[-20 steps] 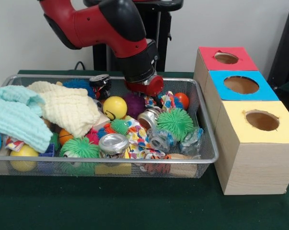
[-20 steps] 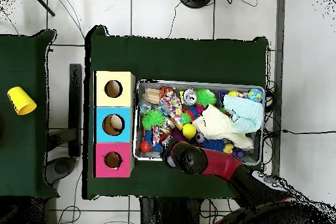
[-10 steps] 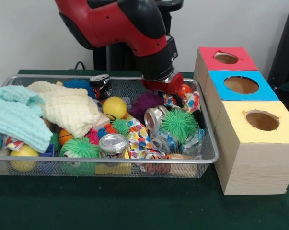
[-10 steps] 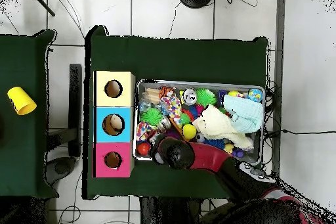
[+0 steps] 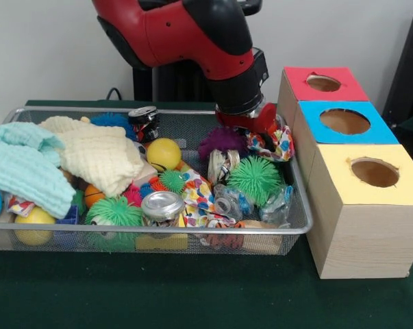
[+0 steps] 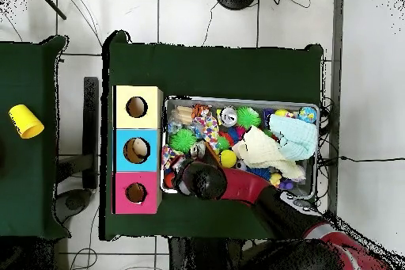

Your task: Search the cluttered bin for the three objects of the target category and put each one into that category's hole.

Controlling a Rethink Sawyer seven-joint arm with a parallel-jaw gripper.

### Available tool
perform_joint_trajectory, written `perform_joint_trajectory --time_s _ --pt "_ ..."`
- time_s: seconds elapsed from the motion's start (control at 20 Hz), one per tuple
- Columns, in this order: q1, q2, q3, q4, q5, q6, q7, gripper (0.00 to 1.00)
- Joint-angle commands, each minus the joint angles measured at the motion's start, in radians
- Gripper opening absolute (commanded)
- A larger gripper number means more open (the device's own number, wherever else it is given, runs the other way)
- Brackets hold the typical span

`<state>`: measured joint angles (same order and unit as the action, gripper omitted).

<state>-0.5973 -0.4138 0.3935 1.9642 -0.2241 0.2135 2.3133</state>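
The wire mesh bin (image 5: 298,205) sits on green cloth with its right rim close against the row of three wooden boxes, leaving almost no gap on that side. The gripper (image 5: 255,123) hangs over the bin's back right corner, next to the red-topped box (image 5: 324,83); its red end is partly hidden, and whether the fingers are spread or closed cannot be told. A patterned multicoloured cloth (image 5: 273,144) lies directly under the gripper at the rim; contact cannot be confirmed. In the overhead view the arm (image 6: 237,188) covers that corner of the bin.

The blue-topped box (image 5: 346,122) and yellow-topped box (image 5: 374,173) each have one round hole in the top.

Contents are tightly packed: a purple spiky ball (image 5: 222,140) just left of the gripper, a green spiky ball (image 5: 255,177) in front of it, a crushed metal can (image 5: 161,205), a smooth yellow ball (image 5: 164,153), and cream (image 5: 96,154) and mint (image 5: 22,166) woven cloths heaped at the left.
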Motion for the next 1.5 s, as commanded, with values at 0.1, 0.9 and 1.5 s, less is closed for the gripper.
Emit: perform_joint_trajectory --time_s 0.1,0.9,1.5 --pt "0.248 -0.095 -0.192 -0.178 -0.054 0.216 0.013 1.00" --pt "0.292 -0.258 -0.342 -0.140 -0.211 0.097 -0.015 1.00" --pt "0.281 -0.375 -0.344 -0.065 -0.190 0.141 -0.012 1.00"
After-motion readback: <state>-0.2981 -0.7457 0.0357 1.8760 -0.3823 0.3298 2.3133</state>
